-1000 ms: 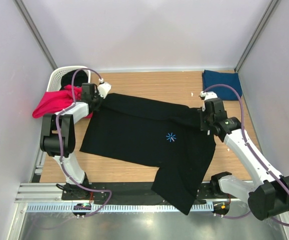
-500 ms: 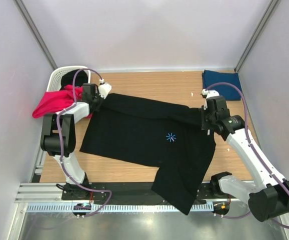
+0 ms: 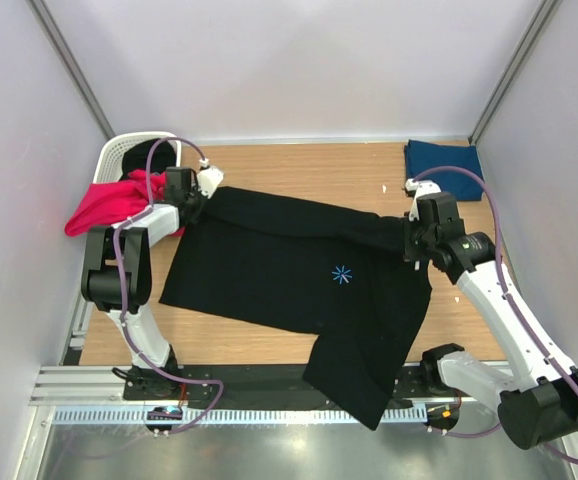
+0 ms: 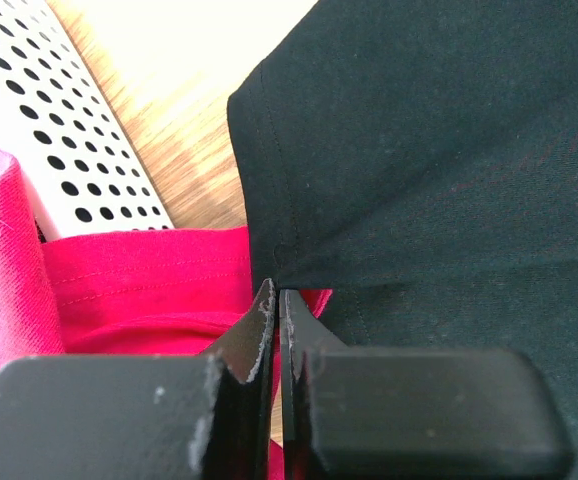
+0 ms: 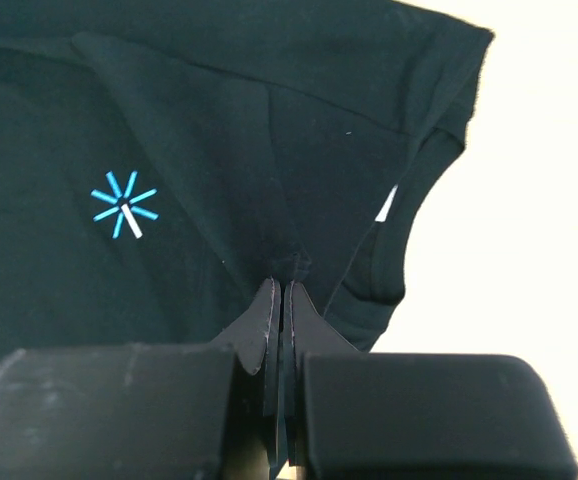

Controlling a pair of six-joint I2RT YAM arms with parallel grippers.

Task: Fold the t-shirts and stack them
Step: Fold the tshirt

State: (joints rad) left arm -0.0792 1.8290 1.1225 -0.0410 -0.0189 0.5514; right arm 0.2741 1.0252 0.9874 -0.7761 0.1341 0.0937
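Note:
The large black t-shirt (image 3: 289, 265) with a tiny blue chest mark (image 3: 342, 274) lies spread across the table, one part hanging over the front edge. My left gripper (image 3: 197, 203) is shut on the black shirt's far left corner (image 4: 279, 255), over the magenta-red t-shirt (image 3: 109, 203), which also shows in the left wrist view (image 4: 139, 290). My right gripper (image 3: 409, 242) is shut on the black shirt (image 5: 269, 180) near its collar at the right. A folded navy blue t-shirt (image 3: 444, 165) lies at the far right corner.
The white lattice laundry basket (image 3: 129, 155) stands at the far left; its wall shows in the left wrist view (image 4: 69, 130). Bare wooden table (image 3: 299, 165) lies behind the black shirt. Grey walls close in on both sides.
My right gripper has moved slightly right, pulling the black shirt's right side with it. The left gripper has barely moved.

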